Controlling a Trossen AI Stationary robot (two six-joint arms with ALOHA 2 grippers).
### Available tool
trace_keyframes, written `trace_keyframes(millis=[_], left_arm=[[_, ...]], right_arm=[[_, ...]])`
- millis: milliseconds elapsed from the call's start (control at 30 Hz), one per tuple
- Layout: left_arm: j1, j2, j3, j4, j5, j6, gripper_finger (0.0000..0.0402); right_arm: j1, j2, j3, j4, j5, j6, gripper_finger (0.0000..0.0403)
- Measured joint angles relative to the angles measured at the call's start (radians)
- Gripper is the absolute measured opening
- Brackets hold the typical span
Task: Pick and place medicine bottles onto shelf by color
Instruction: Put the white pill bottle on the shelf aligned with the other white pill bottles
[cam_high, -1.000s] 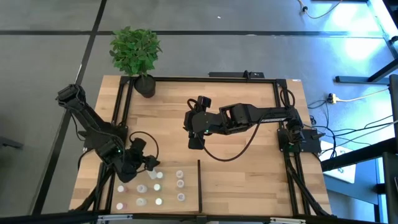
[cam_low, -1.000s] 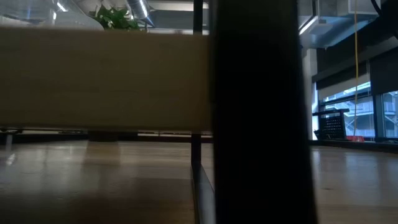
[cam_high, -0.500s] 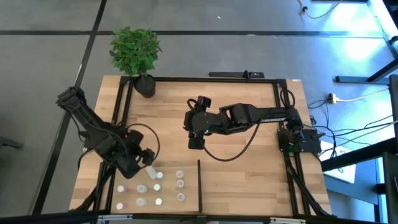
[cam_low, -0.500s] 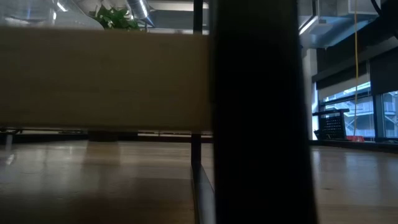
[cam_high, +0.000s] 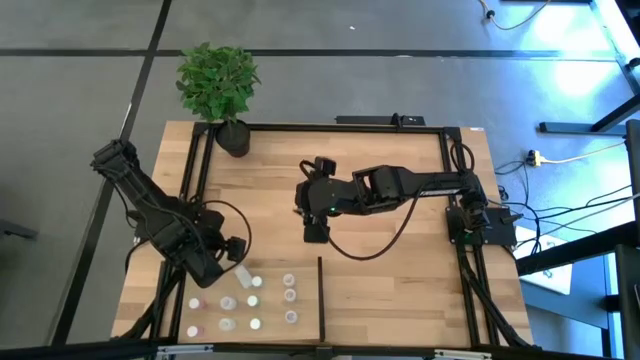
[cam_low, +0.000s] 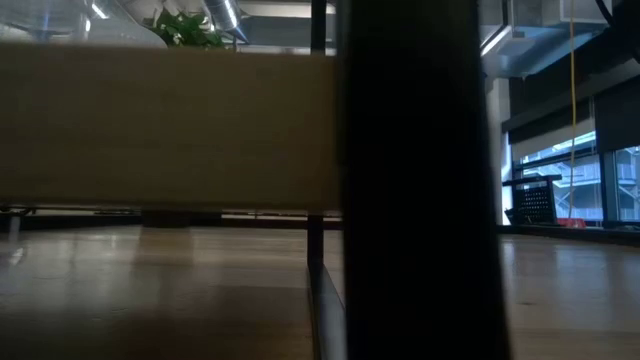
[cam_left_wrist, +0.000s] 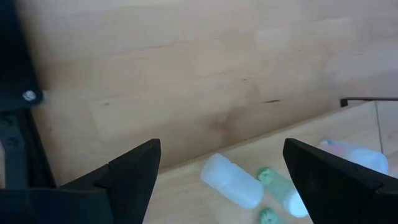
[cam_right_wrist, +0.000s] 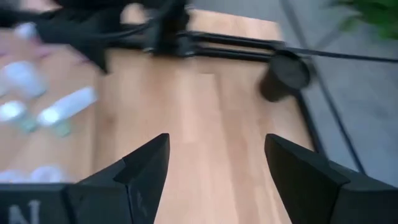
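**Left pincer empty above a toppled bottle**

Left pincer (cam_high: 237, 248) hung with its fingers spread wide and nothing between them, close to the counter's (cam_high: 390, 290) near-left corner, and right below it one medicine bottle (cam_left_wrist: 232, 181) lay on its side. Beside that sat the other medicine bottles (cam_high: 255, 300), a loose cluster standing upright left of the short black divider bar (cam_high: 321, 295), some with white tops, some pinkish, one or two greenish in the left wrist view. Right pincer (cam_high: 314, 232) waited over mid-counter, fingers apart and empty too. My read: sorting was barely under way, colours looked mixed, and the tipped bottle needed righting or picking up first. Plant pot (cam_high: 235, 137) stood untouched at the far-left corner.
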Motion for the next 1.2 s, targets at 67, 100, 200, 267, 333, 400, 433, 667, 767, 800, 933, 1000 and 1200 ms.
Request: trace_keyframes(millis=[67, 100, 200, 267, 333, 400, 433, 667, 767, 800, 933, 1000, 1200], left_arm=[[-0.006, 0.0, 0.0, 0.014, 0.0, 0.0, 0.0332], [-0.008, 0.0, 0.0, 0.021, 0.0, 0.0, 0.0332], [-0.015, 0.0, 0.0, 0.046, 0.0, 0.0, 0.0332], [-0.016, 0.0, 0.0, 0.061, 0.0, 0.001, 0.0332], [-0.016, 0.0, 0.0, 0.072, 0.0, 0.001, 0.0332], [-0.016, 0.0, 0.0, 0.083, -0.001, 0.001, 0.0332], [-0.016, 0.0, 0.0, 0.085, -0.001, 0.001, 0.0332], [-0.015, 0.0, 0.0, 0.087, -0.001, -0.003, 0.0332], [-0.012, 0.0, 0.0, 0.098, -0.006, -0.049, 0.0332], [-0.01, 0.0, 0.0, 0.099, -0.006, -0.083, 0.0332], [-0.01, 0.002, 0.0, 0.096, -0.007, -0.198, 0.0332], [-0.01, 0.002, 0.0, 0.096, -0.007, -0.215, 0.0332], [0.013, 0.016, -0.001, 0.096, -0.011, -0.249, 0.0332]], right_arm=[[-0.001, 0.0, 0.0, -0.001, -0.109, -0.069, 0.0265], [0.0, 0.0, 0.0, 0.0, -0.178, -0.106, 0.0265], [0.0, 0.0, 0.0, 0.006, -0.399, -0.199, 0.0265], [0.001, 0.0, -0.002, 0.006, -0.532, -0.246, 0.0265], [0.001, 0.0, -0.003, 0.006, -0.629, -0.281, 0.0265], [0.001, 0.0, -0.004, 0.006, -0.68, -0.299, 0.0265], [0.001, 0.0, -0.004, 0.006, -0.686, -0.304, 0.0265], [0.0, 0.0, -0.005, 0.006, -0.686, -0.311, 0.0265], [0.0, 0.0, -0.005, 0.006, -0.686, -0.316, 0.0265], [0.0, 0.0, -0.005, 0.006, -0.686, -0.316, 0.0265], [0.0, 0.0, -0.005, 0.006, -0.686, -0.316, 0.0265], [0.0, 0.0, -0.005, 0.006, -0.686, -0.316, 0.0265], [0.0, 0.0, -0.005, 0.005, -0.686, -0.316, 0.0265]])
